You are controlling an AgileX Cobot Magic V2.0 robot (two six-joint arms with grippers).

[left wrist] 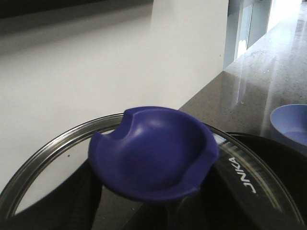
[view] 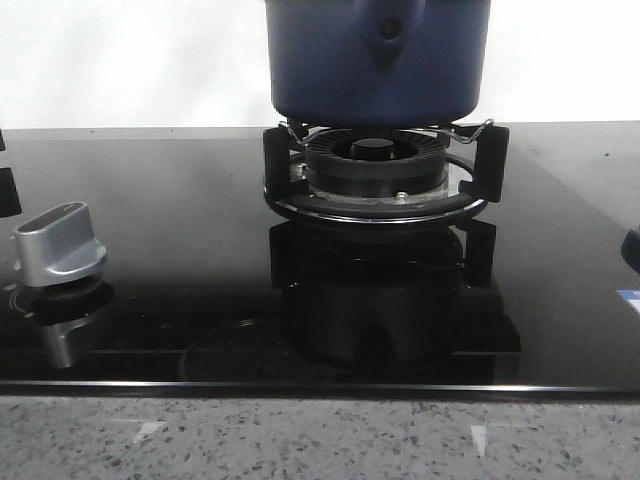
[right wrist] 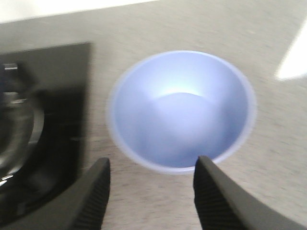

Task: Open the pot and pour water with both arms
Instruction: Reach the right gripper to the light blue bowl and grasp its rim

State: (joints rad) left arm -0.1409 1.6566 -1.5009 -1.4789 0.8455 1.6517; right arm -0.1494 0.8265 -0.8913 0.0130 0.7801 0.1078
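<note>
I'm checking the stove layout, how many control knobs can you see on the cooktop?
1. A silver knob sits on the black glass cooktop at the robot's left front, left of the burner under the pot. Others may lie outside the frame.

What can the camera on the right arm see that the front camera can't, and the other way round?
Only the right wrist view shows the pale blue bowl on the speckled counter, with the open right gripper above it. Only the front view shows the dark blue pot on the burner and the silver knob. Both show the black glass stovetop.
</note>
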